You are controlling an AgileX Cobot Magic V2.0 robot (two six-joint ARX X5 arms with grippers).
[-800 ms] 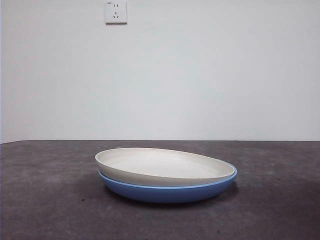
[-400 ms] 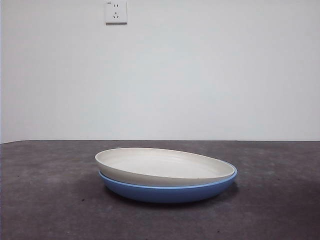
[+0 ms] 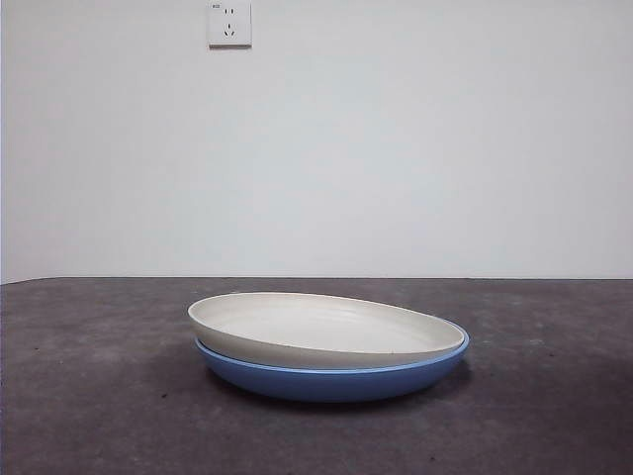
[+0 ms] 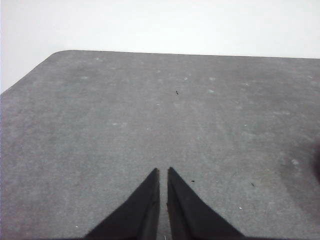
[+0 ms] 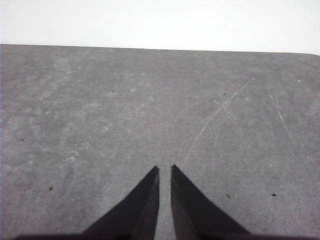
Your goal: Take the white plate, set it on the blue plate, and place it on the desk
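Two sets of jaws, and neither one is doing anything: the left gripper (image 4: 163, 172) has its jaws pulled in to a thin slit with nothing between them, and the right gripper (image 5: 165, 170) looks the same, nearly closed and holding nothing. Each wrist view only shows bare speckled grey surface (image 4: 150, 115) ahead of the tips, no plate in sight, so I'd guess both arms are parked off to the sides and waiting. Out in the middle of the surface, the front view has the white plate (image 3: 321, 327) sitting inside the blue plate (image 3: 331, 378), nested but not level; it rides higher on one side and its rim sticks out past the blue one there, while on the other side the blue rim peeks out beyond it. My read is the stacking part looks done, and what's left, if anything, is getting the white plate back onto the surface. Only thing on the wall behind is a white power socket (image 3: 229, 24) with a tiny marking in its corner, way too small to read. No brands or labels on the plates that I can see.
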